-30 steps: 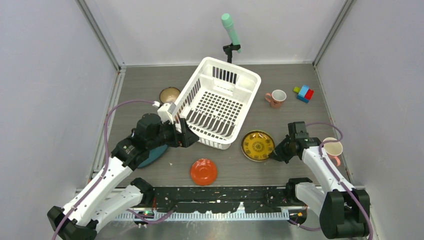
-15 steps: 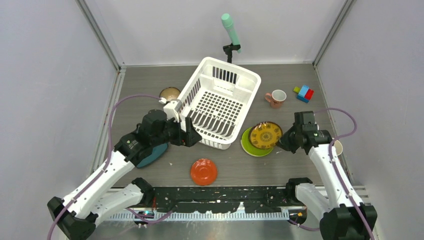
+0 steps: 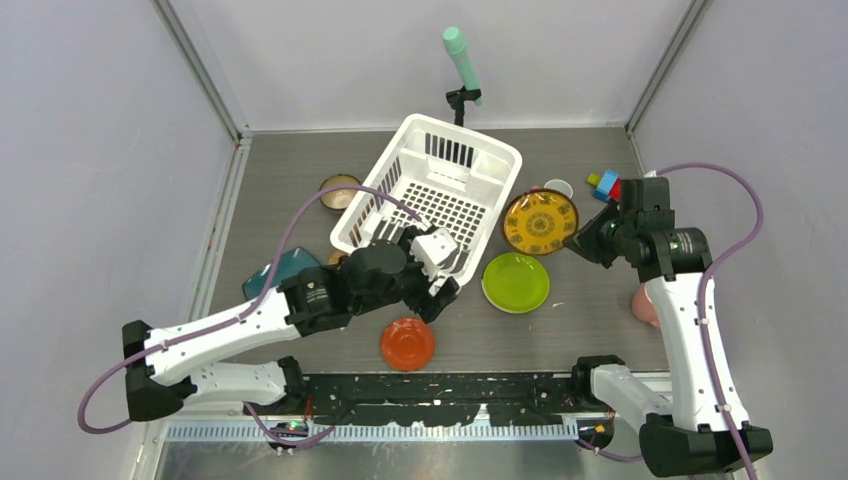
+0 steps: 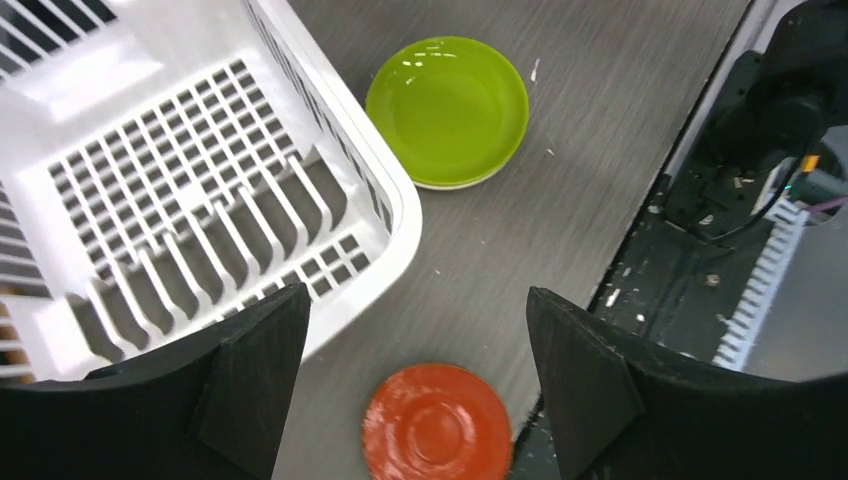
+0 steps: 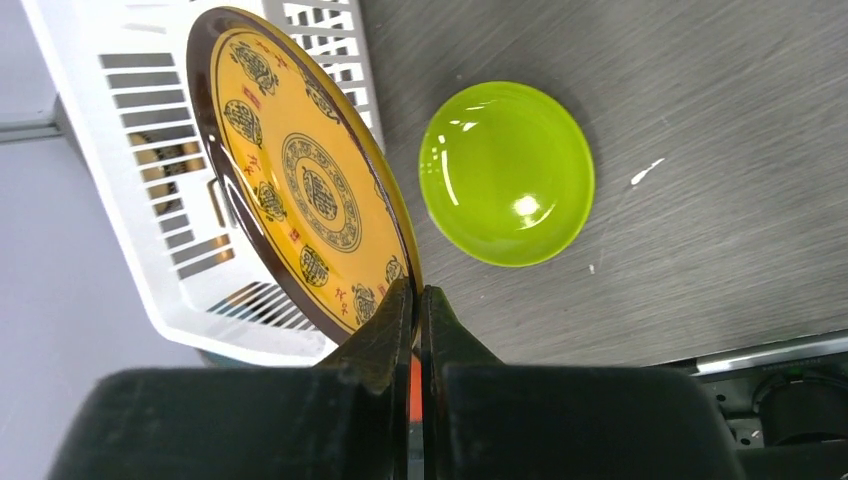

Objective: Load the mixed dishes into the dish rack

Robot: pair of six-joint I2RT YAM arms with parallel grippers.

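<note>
While the right pincer [image 5: 418, 290] is clamped on the rim of the yellow patterned plate [image 5: 300, 190] — round, glossy, dark-edged, ringed with medallions — the plate hangs tilted on edge above the worktop [image 3: 600, 320], just right of the dish rack [image 3: 430, 205]. Rack: white moulded plastic, slotted sides, perforated floor, upright tines. Left pincer [image 4: 412, 330] gapes wide, empty, by the rack's near corner — glossy lime plate [image 4: 447, 110] and upturned red-orange dish [image 4: 437, 425] lie flat on the grey wood-grain.
</note>
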